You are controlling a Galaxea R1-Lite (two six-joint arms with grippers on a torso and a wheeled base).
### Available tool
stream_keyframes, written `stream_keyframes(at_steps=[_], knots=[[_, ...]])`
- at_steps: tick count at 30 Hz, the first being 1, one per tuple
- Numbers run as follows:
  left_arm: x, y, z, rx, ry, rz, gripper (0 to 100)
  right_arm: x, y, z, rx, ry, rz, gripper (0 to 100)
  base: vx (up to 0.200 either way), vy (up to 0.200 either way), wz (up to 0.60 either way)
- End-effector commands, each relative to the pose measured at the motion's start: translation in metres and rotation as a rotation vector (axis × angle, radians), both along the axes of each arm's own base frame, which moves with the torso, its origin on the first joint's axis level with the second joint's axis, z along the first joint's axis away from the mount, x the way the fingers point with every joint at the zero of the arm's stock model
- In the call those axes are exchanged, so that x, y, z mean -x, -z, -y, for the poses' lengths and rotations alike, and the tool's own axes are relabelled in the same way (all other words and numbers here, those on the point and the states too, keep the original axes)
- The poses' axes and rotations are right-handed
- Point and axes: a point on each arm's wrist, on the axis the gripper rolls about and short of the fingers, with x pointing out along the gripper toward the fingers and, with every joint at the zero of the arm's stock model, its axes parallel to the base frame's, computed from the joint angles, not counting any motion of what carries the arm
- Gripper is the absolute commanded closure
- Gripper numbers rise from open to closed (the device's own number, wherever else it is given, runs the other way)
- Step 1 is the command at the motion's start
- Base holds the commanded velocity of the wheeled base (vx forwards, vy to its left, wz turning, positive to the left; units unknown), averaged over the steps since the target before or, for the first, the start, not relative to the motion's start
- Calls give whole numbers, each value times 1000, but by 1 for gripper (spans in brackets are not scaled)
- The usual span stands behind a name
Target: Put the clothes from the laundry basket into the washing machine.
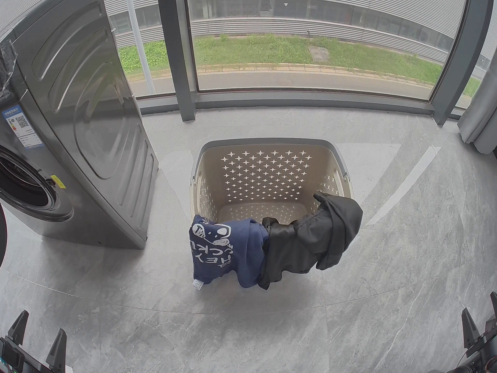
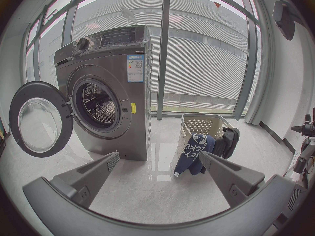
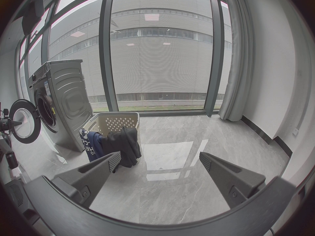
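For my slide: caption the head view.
Blue shirt and black garment draped over the basket rim, washer alongside.

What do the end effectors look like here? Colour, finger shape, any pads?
Both alike: the left end effector and right end effector are matte dark grey, each with two wedge-shaped fingers tapering to narrow tips. Inner tip faces carry a fine gridded pad; each finger base shows a round fastener hole.

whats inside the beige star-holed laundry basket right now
The beige plastic laundry basket shows bare inner walls and a bare floor at the back. A navy printed shirt and a black garment hang over its near rim. The near strip of floor behind them is hidden.
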Motion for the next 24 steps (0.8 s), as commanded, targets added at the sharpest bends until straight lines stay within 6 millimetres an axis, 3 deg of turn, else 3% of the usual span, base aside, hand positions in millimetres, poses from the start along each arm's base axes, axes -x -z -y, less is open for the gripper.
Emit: stream_keyframes(at_steps=[1,7,24], knots=[[0,5,0,1,0,1,0,0,5,0,0,1,0,0,200,0,0],[0,5,0,1,0,1,0,0,5,0,0,1,-1,0,200,0,0],[0,5,0,1,0,1,0,0,5,0,-3,-1,-1,0,0,0,0]])
